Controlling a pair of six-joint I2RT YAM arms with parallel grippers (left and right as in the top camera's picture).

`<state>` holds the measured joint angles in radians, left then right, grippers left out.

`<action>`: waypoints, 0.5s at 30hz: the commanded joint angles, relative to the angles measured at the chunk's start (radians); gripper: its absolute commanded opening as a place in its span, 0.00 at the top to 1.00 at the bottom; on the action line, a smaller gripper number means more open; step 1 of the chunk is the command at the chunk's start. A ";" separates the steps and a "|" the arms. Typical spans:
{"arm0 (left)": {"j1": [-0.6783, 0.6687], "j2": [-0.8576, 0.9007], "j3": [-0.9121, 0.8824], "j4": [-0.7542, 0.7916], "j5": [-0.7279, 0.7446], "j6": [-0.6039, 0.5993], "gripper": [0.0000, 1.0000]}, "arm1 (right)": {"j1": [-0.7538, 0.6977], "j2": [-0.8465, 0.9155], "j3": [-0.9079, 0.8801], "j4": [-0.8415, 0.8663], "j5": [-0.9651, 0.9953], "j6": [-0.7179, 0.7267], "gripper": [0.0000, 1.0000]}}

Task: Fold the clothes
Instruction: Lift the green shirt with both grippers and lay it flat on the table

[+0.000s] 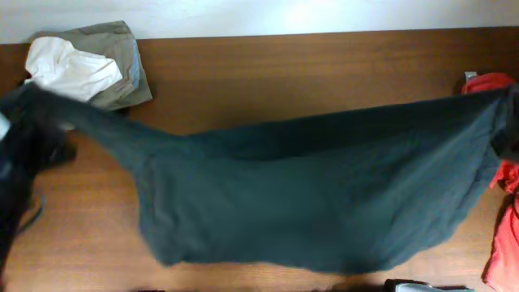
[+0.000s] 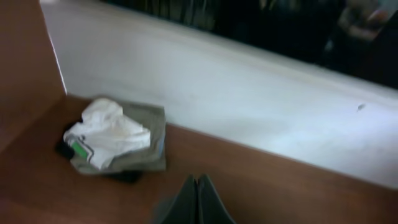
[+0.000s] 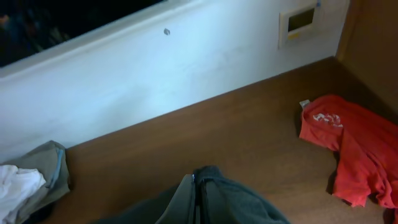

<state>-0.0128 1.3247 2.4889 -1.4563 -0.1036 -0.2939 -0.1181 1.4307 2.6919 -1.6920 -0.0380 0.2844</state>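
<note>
No fold is made yet. The left gripper [image 2: 198, 198] and right gripper [image 3: 196, 198] each clamp the T-shirt [image 1: 308, 203], stretched wide over the bench [image 1: 284, 73].

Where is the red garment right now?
The red garment lies crumpled at the table's far right edge in the overhead view, just beyond the dark T-shirt's right end.

The right gripper [image 3: 195, 186] pinches its two fingers together on a bunched fold of the dark greyish cotton T-shirt [image 3: 242, 205]. On the brown wooden table [image 3: 249, 137] a crumpled red garment [image 3: 348, 149] lies near the view's right edge. An olive-grey cloth [image 3: 53, 168] and a white cloth [image 3: 15, 183] sit at its left edge, by the white wall [image 3: 155, 87].
</note>
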 commanded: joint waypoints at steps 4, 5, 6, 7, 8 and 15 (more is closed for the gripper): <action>0.000 -0.085 0.320 -0.097 0.004 0.019 0.99 | -0.001 -0.113 0.011 0.019 -0.010 0.028 0.96; 0.000 -0.085 0.353 -0.096 0.016 0.019 0.99 | -0.001 -0.121 0.011 0.030 -0.010 0.040 0.96; 0.000 -0.085 0.370 -0.097 0.022 0.019 0.99 | -0.001 -0.124 0.011 0.042 -0.009 0.043 0.96; 0.000 -0.084 0.370 -0.098 0.020 0.019 0.99 | -0.001 -0.124 0.011 0.050 -0.009 0.051 0.96; 0.000 -0.076 0.361 -0.097 0.016 0.019 0.99 | -0.001 -0.118 0.011 0.054 0.005 0.072 0.96; 0.000 -0.020 0.335 -0.095 -0.038 0.020 0.99 | -0.001 -0.111 0.011 0.063 0.021 0.087 0.96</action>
<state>-0.0128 1.3045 2.8216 -1.5463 -0.1379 -0.2901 -0.1181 1.3342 2.6991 -1.6264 -0.0414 0.3630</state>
